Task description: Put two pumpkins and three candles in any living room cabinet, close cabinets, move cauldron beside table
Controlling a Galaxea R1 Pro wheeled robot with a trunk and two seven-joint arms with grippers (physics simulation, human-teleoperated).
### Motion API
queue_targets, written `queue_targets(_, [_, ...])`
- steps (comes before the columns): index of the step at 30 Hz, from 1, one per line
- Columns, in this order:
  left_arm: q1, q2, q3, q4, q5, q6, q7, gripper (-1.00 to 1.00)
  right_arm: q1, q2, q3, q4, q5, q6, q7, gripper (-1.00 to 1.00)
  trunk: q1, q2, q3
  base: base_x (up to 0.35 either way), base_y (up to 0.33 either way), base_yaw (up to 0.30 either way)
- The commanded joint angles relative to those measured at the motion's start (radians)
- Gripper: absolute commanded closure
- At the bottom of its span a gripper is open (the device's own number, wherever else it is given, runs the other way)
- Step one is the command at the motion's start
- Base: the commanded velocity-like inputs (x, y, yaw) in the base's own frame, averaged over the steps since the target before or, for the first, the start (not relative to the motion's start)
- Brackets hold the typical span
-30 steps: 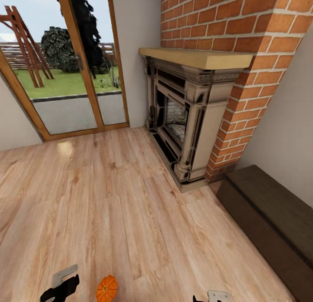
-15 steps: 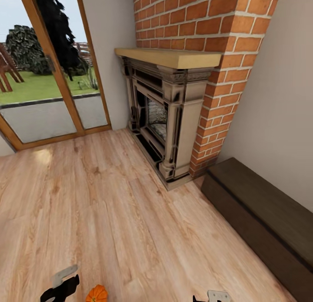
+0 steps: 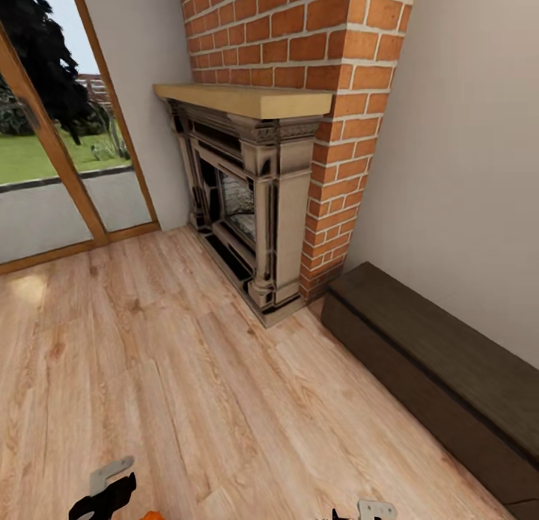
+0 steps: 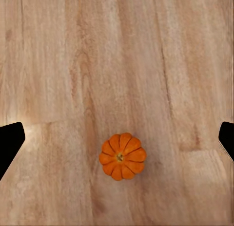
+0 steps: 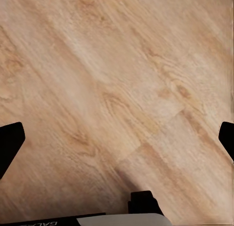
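So, head view first: one brick fireplace (image 3: 251, 198) with a pale wood mantel (image 3: 243, 99) stands against the far wall, and one glass door (image 3: 56, 153) with a wood frame shows a lawn outside. One long, low, dark-brown cabinet (image 3: 442, 370) runs along the wall to the robot's right of the fireplace, its fronts flush and shut as far as can be seen. Light plank floor (image 3: 187, 378) covers the rest. At the near edge sit one black and grey piece of the left gripper (image 3: 105, 490) and one grey piece of the right gripper (image 3: 373, 510); between them, nearer the left one, a thin orange sliver of one pumpkin (image 3: 153, 515) peeks over the frame's edge.

Left wrist view: one orange ribbed pumpkin (image 4: 123, 156) sits stem up on the floor, alone, nothing touching it. Two black fingertips (image 4: 9, 143) show at opposite edges, far apart, so the left gripper's jaws stand wide and hold nothing; the pumpkin lies between their lines, well below them.

Right wrist view: bare plank floor, plus one dark and white part of the robot (image 5: 131, 214) at the edge. Two black fingertips (image 5: 9, 141) sit at opposite edges, spread wide, nothing between them.

Count: one pumpkin, one cabinet.
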Motion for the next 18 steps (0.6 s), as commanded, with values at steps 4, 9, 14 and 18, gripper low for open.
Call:
queue_targets(4, [0.000,0.000,-0.009,-0.001,0.007,-0.003,0.005,-1.00,-0.001,0.000,0.008,0.000,-0.005,-0.002,-0.005,-1.00,0.000,-0.001,0.001,0.000,0.003,-0.280])
queue_targets(9, [0.000,0.000,-0.009,-0.001,0.007,-0.003,0.005,-1.00,-0.001,0.000,0.008,0.000,-0.005,-0.002,-0.005,-1.00,0.000,-0.001,0.002,0.000,0.001,-0.279])
queue_targets(14, [0.000,0.000,-0.009,-0.001,0.007,-0.003,0.004,-1.00,-0.001,0.000,0.008,0.000,-0.005,-0.002,-0.005,-1.00,0.000,-0.001,0.004,0.000,0.000,-0.279])
queue_targets(18, [0.000,0.001,-0.009,-0.002,0.007,-0.003,0.003,-1.00,-0.001,0.000,0.008,0.000,-0.005,-0.002,-0.005,-1.00,0.000,-0.001,0.006,0.000,0.000,-0.279])
